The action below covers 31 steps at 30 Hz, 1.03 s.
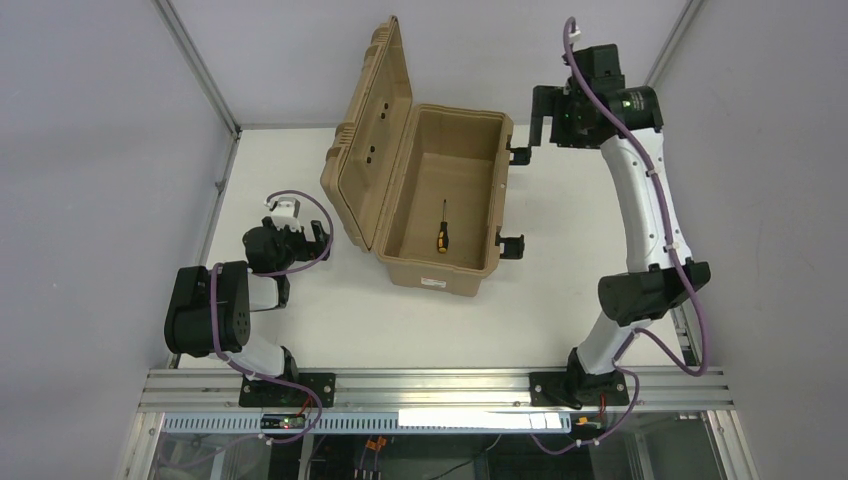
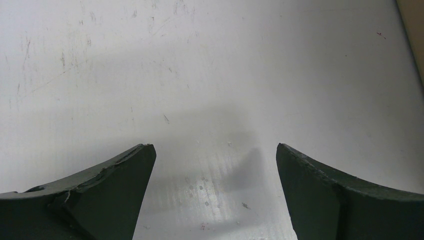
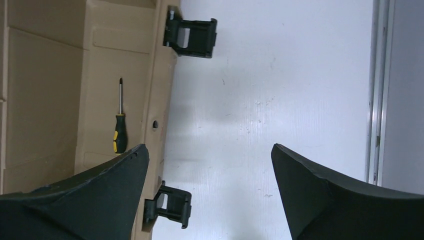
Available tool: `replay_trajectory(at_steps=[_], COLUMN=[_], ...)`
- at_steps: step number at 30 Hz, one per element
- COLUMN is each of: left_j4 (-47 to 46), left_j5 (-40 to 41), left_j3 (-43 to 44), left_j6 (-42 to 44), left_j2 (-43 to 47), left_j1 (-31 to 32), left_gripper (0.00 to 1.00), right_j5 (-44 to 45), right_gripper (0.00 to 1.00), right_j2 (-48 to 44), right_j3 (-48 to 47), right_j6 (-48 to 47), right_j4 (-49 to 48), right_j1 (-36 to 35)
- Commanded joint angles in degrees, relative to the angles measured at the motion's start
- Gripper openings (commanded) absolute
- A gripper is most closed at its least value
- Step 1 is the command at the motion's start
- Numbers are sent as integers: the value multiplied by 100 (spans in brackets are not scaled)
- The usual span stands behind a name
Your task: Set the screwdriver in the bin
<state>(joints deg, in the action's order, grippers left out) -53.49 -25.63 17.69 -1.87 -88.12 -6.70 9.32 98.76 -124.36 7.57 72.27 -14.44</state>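
The screwdriver (image 1: pixel 441 228), with a thin dark shaft and a black-and-yellow handle, lies flat on the floor of the bin (image 1: pixel 430 275), a deep tan case whose ribbed lid (image 1: pixel 365 130) stands open to the left. In the right wrist view the screwdriver (image 3: pixel 120 125) rests inside the bin (image 3: pixel 160 75), left of the jaws. My right gripper (image 1: pixel 540 115) (image 3: pixel 210 147) hangs open and empty high beside the bin's right back corner. My left gripper (image 1: pixel 322 240) (image 2: pixel 215 147) is open over bare table, left of the lid.
Two black latches (image 1: pixel 520 155) (image 1: pixel 512 245) stick out from the bin's right wall, also seen as latches (image 3: pixel 192 37) (image 3: pixel 170 205) in the right wrist view. An aluminium frame rail (image 3: pixel 375 90) runs along the table's right edge.
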Motion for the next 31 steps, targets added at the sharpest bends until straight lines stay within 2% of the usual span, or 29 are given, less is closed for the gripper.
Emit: replay_trajectory(at_steps=[1,7,15,31], left_j4=[-144,-144,-144,-144], left_j5=[-4,-9,-4,-4], left_j3=[75,76,80,68], left_j6=[108,107,104,104], left_j2=[84,84,85,86], left_j1=[55,55,51,54], left_gripper=[99,99,99,99], right_j5=[-651,-1260,-1524,-1503], right_gripper=[97,98,99,99], right_j2=[-217,-254,-276,-359], right_j3=[-4,304,547,661], right_j6=[-315,-568,-699,-720], right_j4=[-70,-249,-387,-517], right_j1=[560,1231,1658,1742])
